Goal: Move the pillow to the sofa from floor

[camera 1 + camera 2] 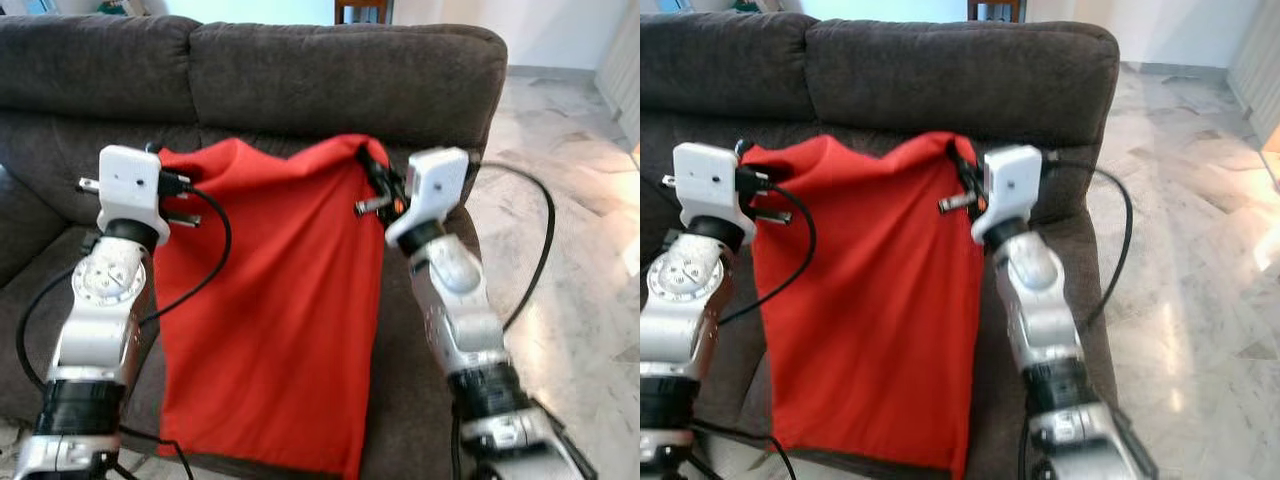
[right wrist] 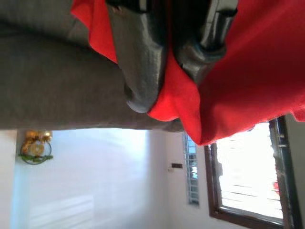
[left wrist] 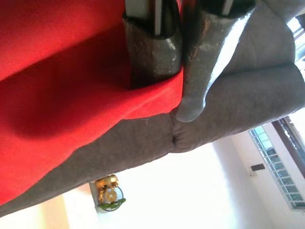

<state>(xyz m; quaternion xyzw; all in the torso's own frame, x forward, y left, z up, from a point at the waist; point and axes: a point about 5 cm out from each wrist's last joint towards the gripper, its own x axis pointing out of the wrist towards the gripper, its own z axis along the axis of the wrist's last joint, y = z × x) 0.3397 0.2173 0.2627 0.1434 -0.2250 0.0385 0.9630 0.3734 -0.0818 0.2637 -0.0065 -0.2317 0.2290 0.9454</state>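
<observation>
Pillow: a red pillow (image 1: 270, 320) hangs flat and upright between the two arms, in front of the sofa; its upper edge sags a little in the middle and its lower edge reaches down past the front of the seat.
Left gripper: the left gripper (image 3: 178, 93) is at the pillow's upper left corner, its two dark fingers (image 3: 152, 52) pressed together with a fold of red cloth pinched between them.
Right gripper: the right gripper (image 2: 164, 93) is at the pillow's upper right corner, clamped on the cloth, with red fabric bulging out between and around its fingers (image 2: 138, 62).
Sofa: a dark grey sofa (image 1: 340, 70) stands directly ahead; the pillow's top is level with the lower part of the backrest cushions, and it seems to hang just clear of the seat, though the head views do not settle whether it touches.
Floor: pale marble-patterned floor (image 1: 580, 200) lies to the robot's right of the sofa.
Wall: a small gold ornament (image 3: 110, 193) hangs on the white wall behind the sofa, and a barred window (image 2: 243, 171) is beside it.
</observation>
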